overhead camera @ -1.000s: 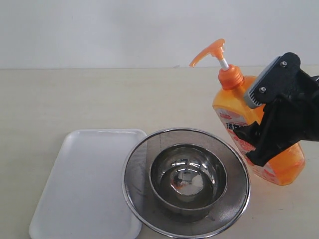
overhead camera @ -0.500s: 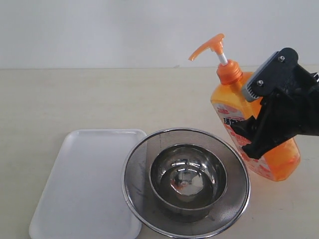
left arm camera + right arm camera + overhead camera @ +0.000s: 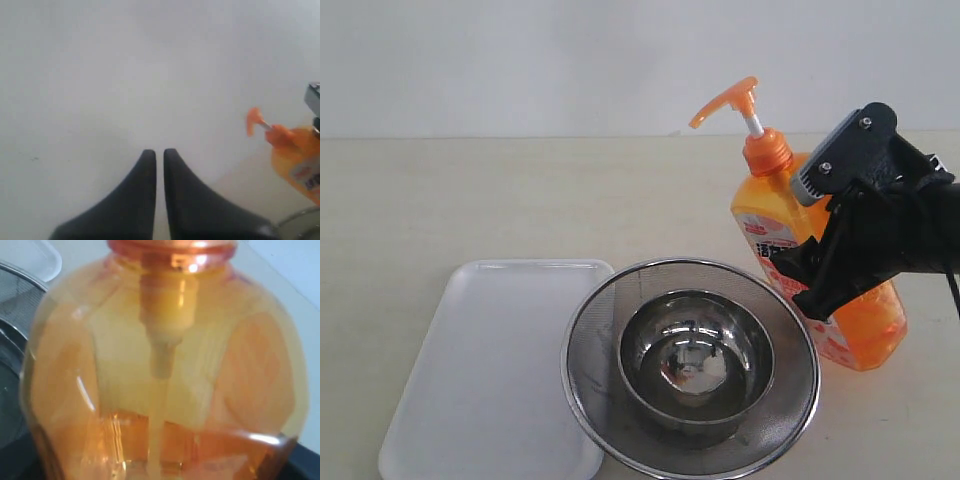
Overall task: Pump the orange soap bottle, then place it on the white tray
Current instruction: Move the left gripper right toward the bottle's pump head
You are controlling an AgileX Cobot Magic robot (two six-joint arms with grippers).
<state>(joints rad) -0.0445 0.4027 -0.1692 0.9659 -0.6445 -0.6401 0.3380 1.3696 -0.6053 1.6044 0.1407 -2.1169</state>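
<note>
Tabletop (image 3: 470, 200), pale beige, meets white wall (image 3: 520, 60); right gripper (image 3: 825, 235) pinches the orange soap bottle (image 3: 760, 215), left gripper (image 3: 160, 152) pressed together.

Table (image 3: 470, 200): pale beige, matte surface, running back to a plain light wall.

Two items lie directly on it, both on the side of the claw (image 3: 828, 228) away from its arm.

1. Strainer (image 3: 588, 365): round steel mesh, just beside the claw and lower than it. A steel bowl (image 3: 642, 378) sits inside the strainer, not on the table.
2. Tray (image 3: 490, 370): white, flat, well apart from the claw, beyond the strainer.

The strainer rim overlaps the tray's claw-side edge in the exterior view; cannot tell whether it rests on it.

Bottle (image 3: 860, 325): clamped in the claw, tilted. Cannot tell whether its base touches the table.
</note>
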